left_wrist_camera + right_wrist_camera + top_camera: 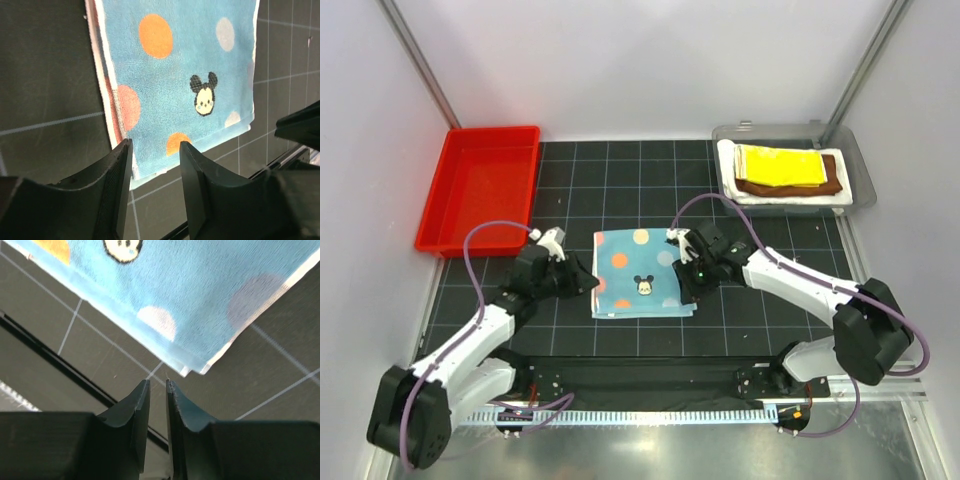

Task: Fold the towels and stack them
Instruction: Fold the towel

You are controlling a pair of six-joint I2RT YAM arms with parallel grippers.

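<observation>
The light blue towel (642, 272) with orange spots and a cartoon mouse lies folded flat on the black grid mat, mid-table. My left gripper (591, 285) sits at its near-left corner, open with nothing between the fingers; the left wrist view shows that gripper (155, 150) just off the towel (180, 65) edge. At the towel's near-right corner my right gripper (686, 289) stands apart from the cloth. In the right wrist view its jaws (158, 382) are open by a narrow gap and empty, short of the towel (200, 285) corner. Yellow towel (780, 163) lies on brown towel (790, 187) on white towel (728, 165).
The three stacked towels rest in a clear plastic bin (860, 175) at the back right. A red tray (485, 185) stands at the back left. White walls close in the sides and back, and a rail runs along the near edge.
</observation>
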